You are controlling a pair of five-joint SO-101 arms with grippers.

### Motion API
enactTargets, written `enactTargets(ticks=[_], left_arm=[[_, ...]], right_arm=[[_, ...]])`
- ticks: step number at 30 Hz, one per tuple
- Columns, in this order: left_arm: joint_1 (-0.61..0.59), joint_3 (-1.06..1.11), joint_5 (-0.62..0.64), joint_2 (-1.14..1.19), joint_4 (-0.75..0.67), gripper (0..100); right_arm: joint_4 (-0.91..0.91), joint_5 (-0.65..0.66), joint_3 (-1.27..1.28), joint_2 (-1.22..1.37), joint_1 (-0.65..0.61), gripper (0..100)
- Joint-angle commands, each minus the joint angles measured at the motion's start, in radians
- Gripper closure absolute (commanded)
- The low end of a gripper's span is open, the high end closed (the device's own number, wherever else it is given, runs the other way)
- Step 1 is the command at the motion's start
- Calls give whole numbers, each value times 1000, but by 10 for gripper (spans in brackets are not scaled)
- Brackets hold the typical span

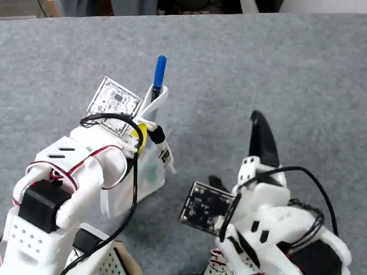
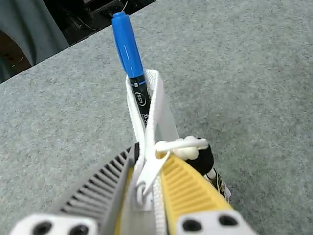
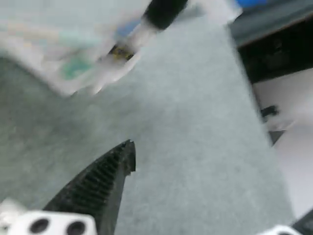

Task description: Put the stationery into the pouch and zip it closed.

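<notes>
The see-through white pouch (image 1: pixel 150 169) stands on edge on the grey table beside the left arm. My left gripper (image 1: pixel 137 134) is shut on its zip edge, and the zip pull (image 2: pixel 145 182) lies between the grey and yellow fingers (image 2: pixel 188 193). A blue pen (image 1: pixel 159 71) sticks up out of the pouch's far end (image 2: pixel 128 46). A black-and-white charm hangs by a cord at the pouch's zip. My right gripper (image 1: pixel 238 161) is open over the bare table to the right of the pouch. Its black finger (image 3: pixel 105 183) holds nothing.
Grey felt covers the table (image 1: pixel 258 63), with free room behind and to the right of the pouch. The table's far edge (image 1: pixel 189 16) runs along the back, with dark clutter beyond it.
</notes>
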Motion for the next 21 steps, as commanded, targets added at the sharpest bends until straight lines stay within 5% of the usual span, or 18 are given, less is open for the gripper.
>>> enactTargets(ticks=[1, 21], left_arm=[[-1, -10, 9, 3, -17, 972], [-8, -10, 9, -6, -14, 972]], right_arm=[[23, -17, 47, -2, -8, 454], [5, -3, 110, 5, -9, 453]])
